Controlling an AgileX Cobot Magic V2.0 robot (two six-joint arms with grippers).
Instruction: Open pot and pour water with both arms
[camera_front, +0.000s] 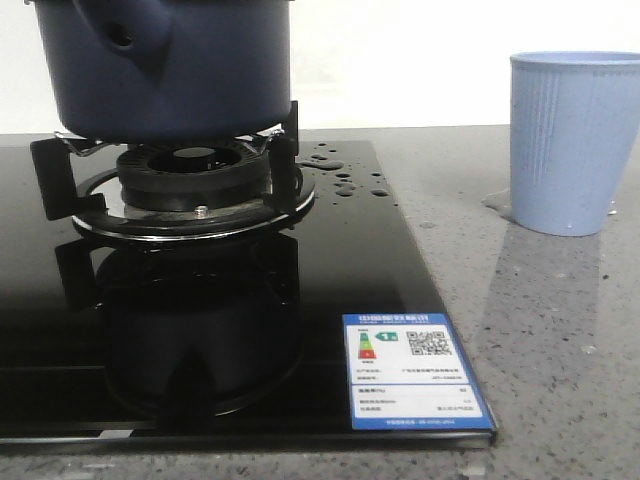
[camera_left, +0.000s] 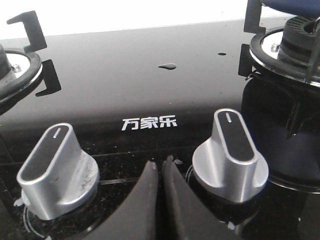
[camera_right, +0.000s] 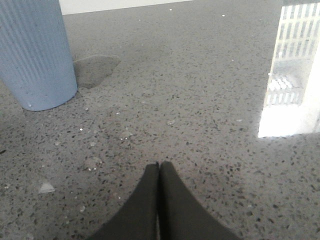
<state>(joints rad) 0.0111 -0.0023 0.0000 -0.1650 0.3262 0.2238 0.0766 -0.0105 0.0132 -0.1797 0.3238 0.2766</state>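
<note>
The dark navy pot (camera_front: 165, 65) sits on the burner grate (camera_front: 180, 185) of the black glass stove; its top is cut off by the view. Its side handle stub with a hole (camera_front: 120, 40) faces me. Water drops (camera_front: 345, 175) lie on the glass right of the burner, and a thin puddle (camera_right: 95, 70) lies beside the cup. My left gripper (camera_left: 160, 167) is shut and empty, low over the stove between two silver knobs. My right gripper (camera_right: 159, 166) is shut and empty over the grey counter. Neither arm shows in the front view.
A pale blue ribbed cup (camera_front: 570, 140) stands on the grey speckled counter right of the stove; it also shows in the right wrist view (camera_right: 35, 52). Two silver knobs (camera_left: 55, 170) (camera_left: 232, 152) flank the left gripper. A second burner (camera_left: 15, 70) lies beyond them. An energy label (camera_front: 412, 370) is stuck on the stove's corner.
</note>
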